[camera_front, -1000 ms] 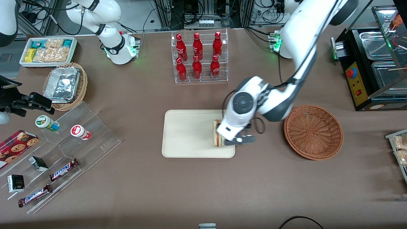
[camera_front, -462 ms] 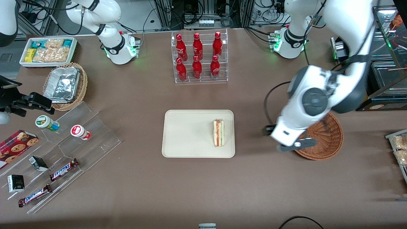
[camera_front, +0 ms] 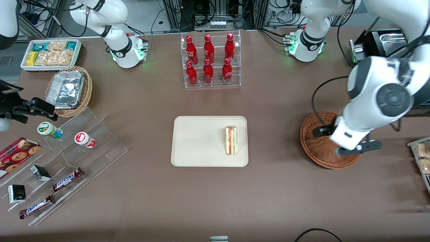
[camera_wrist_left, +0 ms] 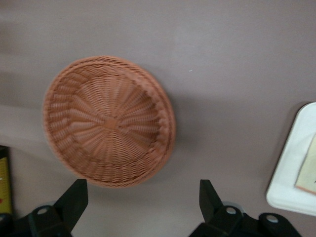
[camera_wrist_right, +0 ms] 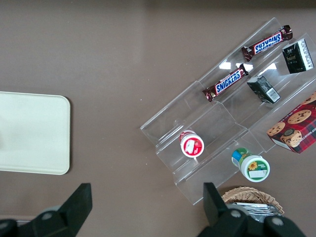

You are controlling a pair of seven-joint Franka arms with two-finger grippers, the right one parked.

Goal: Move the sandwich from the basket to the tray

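Observation:
The sandwich (camera_front: 231,140) stands on its side on the cream tray (camera_front: 198,141), at the tray's edge nearest the basket, with its red and green filling facing up. Nothing touches it. The reddish-brown wicker basket (camera_front: 319,148) holds nothing and is partly covered by my arm. My gripper (camera_front: 347,144) hangs above the basket. In the left wrist view the gripper (camera_wrist_left: 142,197) is open with nothing between its fingers. That view also shows the basket (camera_wrist_left: 108,121) and a corner of the tray (camera_wrist_left: 291,177) with the sandwich's edge (camera_wrist_left: 308,173).
A clear rack of red bottles (camera_front: 210,60) stands farther from the camera than the tray. A tan basket with foil containers (camera_front: 69,90), a white snack bin (camera_front: 50,53) and a stepped acrylic shelf (camera_front: 77,148) lie toward the parked arm's end. A black appliance (camera_front: 379,87) flanks the basket.
My gripper let go of the sandwich on the tray, then swung away toward the working arm's end to a spot over the basket. The sandwich stayed where it was set.

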